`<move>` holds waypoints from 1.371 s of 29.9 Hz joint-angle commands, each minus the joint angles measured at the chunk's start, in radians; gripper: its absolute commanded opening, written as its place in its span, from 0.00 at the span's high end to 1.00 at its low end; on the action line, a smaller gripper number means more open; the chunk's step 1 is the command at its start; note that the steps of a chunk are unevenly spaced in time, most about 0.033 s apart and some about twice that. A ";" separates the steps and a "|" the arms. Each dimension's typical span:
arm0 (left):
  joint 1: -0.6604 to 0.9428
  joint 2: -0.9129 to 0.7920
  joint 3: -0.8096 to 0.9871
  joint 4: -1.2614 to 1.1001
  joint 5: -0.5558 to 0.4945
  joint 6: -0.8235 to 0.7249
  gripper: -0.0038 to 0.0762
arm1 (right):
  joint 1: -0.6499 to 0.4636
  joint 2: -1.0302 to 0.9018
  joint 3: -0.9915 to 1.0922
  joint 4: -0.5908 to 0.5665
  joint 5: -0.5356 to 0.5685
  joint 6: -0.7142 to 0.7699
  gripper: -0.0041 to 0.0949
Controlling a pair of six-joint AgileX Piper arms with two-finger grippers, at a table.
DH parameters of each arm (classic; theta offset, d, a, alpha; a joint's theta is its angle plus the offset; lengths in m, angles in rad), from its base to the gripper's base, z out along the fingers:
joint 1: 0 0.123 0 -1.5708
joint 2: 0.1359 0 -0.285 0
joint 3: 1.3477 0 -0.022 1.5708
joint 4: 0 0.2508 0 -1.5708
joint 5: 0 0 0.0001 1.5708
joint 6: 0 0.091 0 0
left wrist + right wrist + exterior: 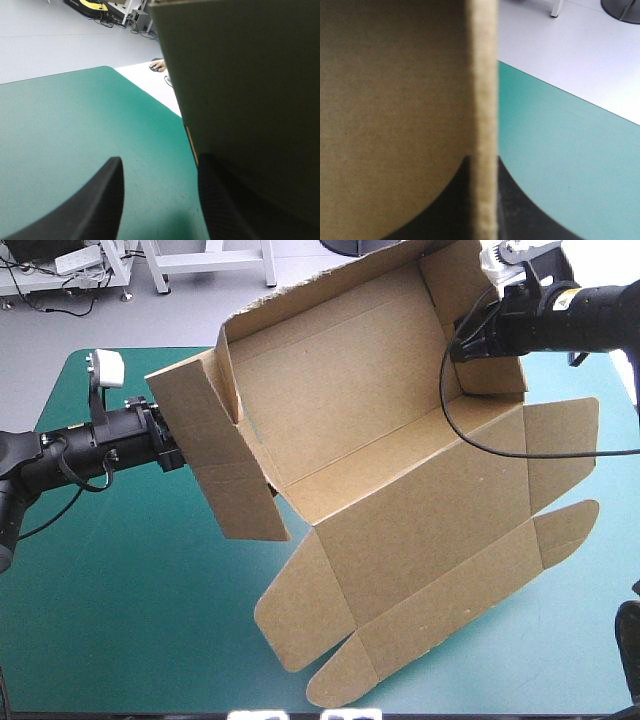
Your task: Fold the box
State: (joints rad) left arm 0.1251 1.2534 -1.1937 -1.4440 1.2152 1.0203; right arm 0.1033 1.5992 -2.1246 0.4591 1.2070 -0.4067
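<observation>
My left gripper (172,447) sits at the nine o'clock end wall of the box (400,440), fingers spread with nothing between them; the brown board lies beside one finger. The box is raised and tilted over the teal-green cover (120,590), its lid flat toward five o'clock. At one o'clock, my right gripper (465,345) pinches a wall's edge.

We see the box (380,440), a cut sheet of brown board, half formed and raised over the teal-green table (120,590). It is tipped so that its open inside faces up. The long far wall and both end walls stand up around the floor. The lid lies flat off the near side, its round-cornered flaps spread unfolded; we cannot tell whether they touch the table.
</observation>
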 commanded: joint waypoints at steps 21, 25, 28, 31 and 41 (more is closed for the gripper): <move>0.002 -0.020 -0.071 0.092 -0.147 -0.125 0.40 | 0.195 0.045 -0.021 -0.153 -0.230 0.166 0.98; 0.002 -0.021 -0.071 0.079 -0.135 -0.132 0.39 | 0.210 0.045 -0.021 -0.203 -0.228 0.176 0.98; 0.002 -0.021 -0.071 -0.003 -0.015 -0.104 0.34 | 0.210 0.045 -0.021 -0.232 -0.236 0.188 0.98; 0.002 -0.021 -0.080 -0.041 0.018 -0.103 0.32 | 0.210 0.047 -0.021 -0.260 -0.240 0.208 0.98; 0.002 -0.021 -0.141 -0.034 0.002 -0.139 0.32 | 0.219 0.087 -0.021 -0.254 -0.238 0.228 0.98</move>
State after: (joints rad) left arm 0.1317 1.2534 -1.2911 -1.3961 1.2186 0.8944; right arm 0.3124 1.7249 -2.1228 0.1789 1.0478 -0.1907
